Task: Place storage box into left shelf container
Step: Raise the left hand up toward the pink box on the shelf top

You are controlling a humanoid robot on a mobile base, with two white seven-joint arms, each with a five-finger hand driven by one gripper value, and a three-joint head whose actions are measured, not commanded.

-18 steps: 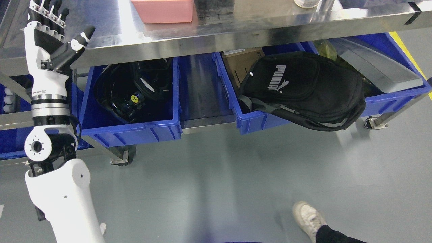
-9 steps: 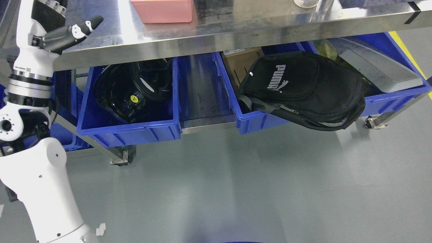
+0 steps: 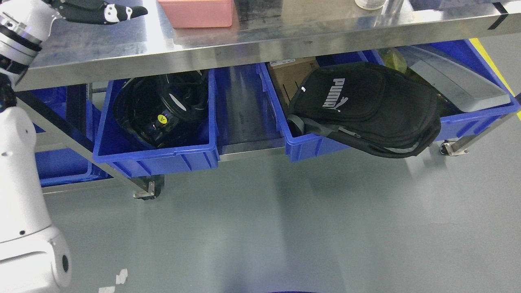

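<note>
Steel surface (image 3: 285, 38): pink storage box (image 3: 196, 12) left of centre, white cup (image 3: 369, 4) right of centre. Lower shelf (image 3: 248, 146): blue bin (image 3: 156, 156) left, second blue bin (image 3: 468, 122) right.

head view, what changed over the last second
The left robot hand rose and turned right, so that now mostly its thumb shows at the top edge above the steel table top, holding nothing. A person's shoe seen at the bottom right has gone. The pink rectangular storage box, blue plastic bins and black backpack stayed put.
</note>
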